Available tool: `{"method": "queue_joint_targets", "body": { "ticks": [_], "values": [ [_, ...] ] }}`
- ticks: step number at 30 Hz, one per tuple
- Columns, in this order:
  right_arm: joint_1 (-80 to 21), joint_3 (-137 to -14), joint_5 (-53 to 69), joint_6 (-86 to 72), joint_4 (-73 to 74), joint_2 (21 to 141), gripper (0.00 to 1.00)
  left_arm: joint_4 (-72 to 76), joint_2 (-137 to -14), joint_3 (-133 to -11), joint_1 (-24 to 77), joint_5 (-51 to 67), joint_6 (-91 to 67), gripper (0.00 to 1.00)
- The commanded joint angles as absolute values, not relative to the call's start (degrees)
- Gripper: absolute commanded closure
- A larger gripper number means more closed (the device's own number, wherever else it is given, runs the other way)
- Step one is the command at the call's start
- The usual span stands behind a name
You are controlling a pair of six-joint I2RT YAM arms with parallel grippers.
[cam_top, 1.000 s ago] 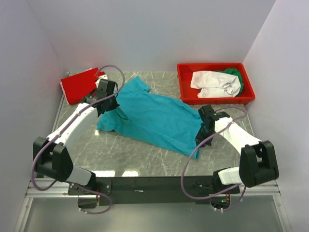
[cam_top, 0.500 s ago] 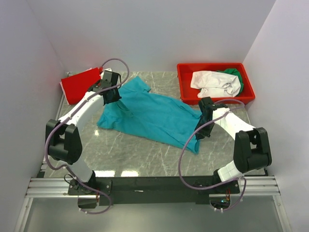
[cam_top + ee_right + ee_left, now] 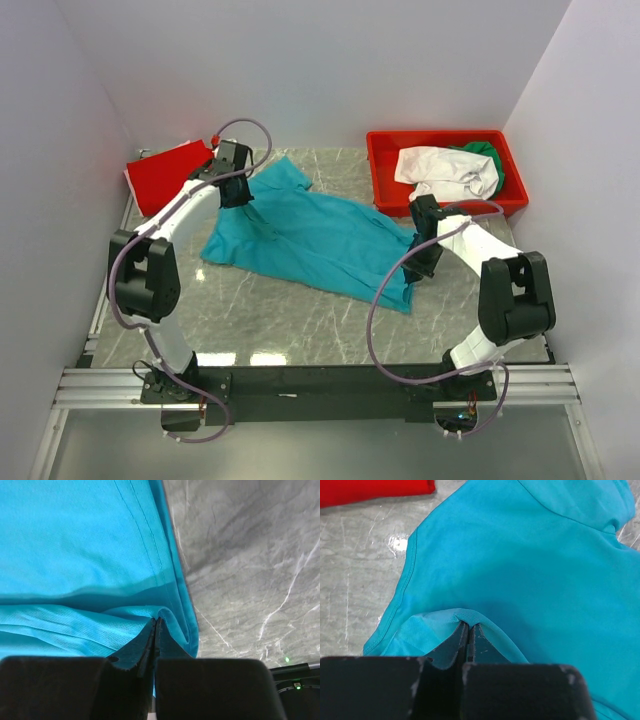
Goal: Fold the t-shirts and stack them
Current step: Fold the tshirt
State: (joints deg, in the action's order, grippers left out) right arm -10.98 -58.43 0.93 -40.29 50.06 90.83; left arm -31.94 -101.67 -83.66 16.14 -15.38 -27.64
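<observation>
- Top external view: the left hand (image 3: 237, 197) is pinched tight on a raised fold of the teal t-shirt (image 3: 320, 238), near its sleeve.
- The right hand (image 3: 417, 268) is clamped on the same shirt's hemmed edge, with cloth bunched over its tips.
- The teal t-shirt lies spread between the two hands on a grey marble-patterned surface (image 3: 300, 320).
- A folded red t-shirt (image 3: 165, 175) lies just outward of the left hand.
- Beyond the right hand, a red bin (image 3: 445, 206) holds a white t-shirt (image 3: 440, 170) and a green t-shirt (image 3: 488, 153).
- Plain white walls (image 3: 320, 70) enclose the surface.
</observation>
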Motion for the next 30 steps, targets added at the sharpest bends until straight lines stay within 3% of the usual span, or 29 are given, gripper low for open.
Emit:
{"method": "queue_joint_targets", "body": {
  "ticks": [1, 19, 21, 22, 23, 24, 26, 30],
  "values": [
    [-10.55, -61.61, -1.67, -39.73, 49.83, 91.67, 1.00, -30.76, -102.65, -87.01, 15.64, -14.68, -26.19, 0.99],
    [-9.40, -66.44, -2.72, -39.81, 49.22, 95.89, 1.00, -31.11, -105.20, -89.12, 14.41, -13.01, -25.84, 0.99],
    [-9.32, -66.53, -2.90, -40.08, 48.87, 95.54, 1.00, -31.64, -105.73, -89.56, 14.24, -12.75, -25.93, 0.82],
    [-9.23, -66.79, -2.90, -40.17, 48.61, 95.28, 0.95, -31.73, -105.82, -90.08, 14.15, -12.66, -26.01, 0.72],
    [-9.23, -67.06, -3.07, -40.25, 48.52, 94.75, 0.88, -31.82, -105.82, -90.44, 14.06, -12.48, -26.10, 0.52],
    [-9.05, -67.58, -3.95, -40.43, 48.25, 93.27, 0.73, -31.73, -105.47, -90.79, 14.06, -12.39, -26.36, 0.42],
    [-8.88, -68.29, -5.70, -40.61, 48.43, 91.42, 0.61, -31.73, -104.86, -91.14, 13.71, -12.30, -26.72, 0.21],
    [-8.52, -70.05, -10.71, -39.82, 49.39, 85.09, 0.51, -31.90, -101.79, -90.01, 13.18, -12.22, -27.33, 0.12]
  ]
}}
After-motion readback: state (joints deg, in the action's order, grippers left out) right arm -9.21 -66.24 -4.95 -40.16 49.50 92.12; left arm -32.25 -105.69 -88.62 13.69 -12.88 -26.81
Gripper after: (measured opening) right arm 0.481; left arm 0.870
